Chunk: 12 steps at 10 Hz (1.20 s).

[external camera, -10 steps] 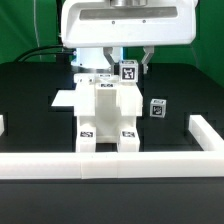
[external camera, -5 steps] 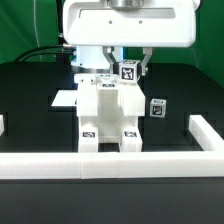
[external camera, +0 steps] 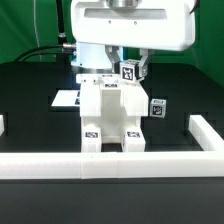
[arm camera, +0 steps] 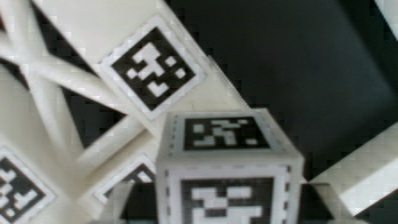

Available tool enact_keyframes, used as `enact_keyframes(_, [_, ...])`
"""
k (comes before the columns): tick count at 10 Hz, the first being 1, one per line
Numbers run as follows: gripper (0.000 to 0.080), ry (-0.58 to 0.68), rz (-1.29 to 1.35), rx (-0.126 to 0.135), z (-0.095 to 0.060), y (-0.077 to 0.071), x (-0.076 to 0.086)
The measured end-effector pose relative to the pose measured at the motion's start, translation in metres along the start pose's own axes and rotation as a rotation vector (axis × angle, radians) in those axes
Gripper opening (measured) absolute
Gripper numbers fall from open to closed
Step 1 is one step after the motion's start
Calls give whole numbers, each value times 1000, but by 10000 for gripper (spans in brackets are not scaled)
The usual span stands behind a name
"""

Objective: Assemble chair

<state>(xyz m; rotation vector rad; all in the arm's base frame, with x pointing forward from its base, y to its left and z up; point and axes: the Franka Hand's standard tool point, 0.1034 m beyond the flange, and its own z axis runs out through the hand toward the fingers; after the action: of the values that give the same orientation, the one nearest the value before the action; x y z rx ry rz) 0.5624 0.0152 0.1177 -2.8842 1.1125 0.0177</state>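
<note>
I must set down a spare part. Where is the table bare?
Bare table lies between the chair and the border rail on the exterior view's right, in front of the small tagged block; on its left, between the marker board and the rail. Crowded: above the chair, where the gripper holds a tagged cube.

No words, numbers or brand marks can be read anywhere. The only signs are black-and-white square tags [external camera: 87, 134] (patterns, not lettering): on the chair [external camera: 110, 110], the marker board, the raised cube [external camera: 128, 71], the small loose block [external camera: 157, 108] and the cross-braced side [arm camera: 153, 66].
</note>
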Motion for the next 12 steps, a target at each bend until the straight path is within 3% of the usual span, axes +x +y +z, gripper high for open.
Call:
enact_keyframes(1, [341,0,13,0,0,0,0])
enact_keyframes(2, [475,0,-2,0,0,0,0])
enact_keyframes(3, [475,0,-42,0,0,-1,0])
enact_keyframes(4, [610,0,-61,0,0,-1,0])
enact_keyframes(6, [646,0,-233,0,0,-1,0])
enact_keyframes(12, [649,5,-724,-3,-1,-6,3])
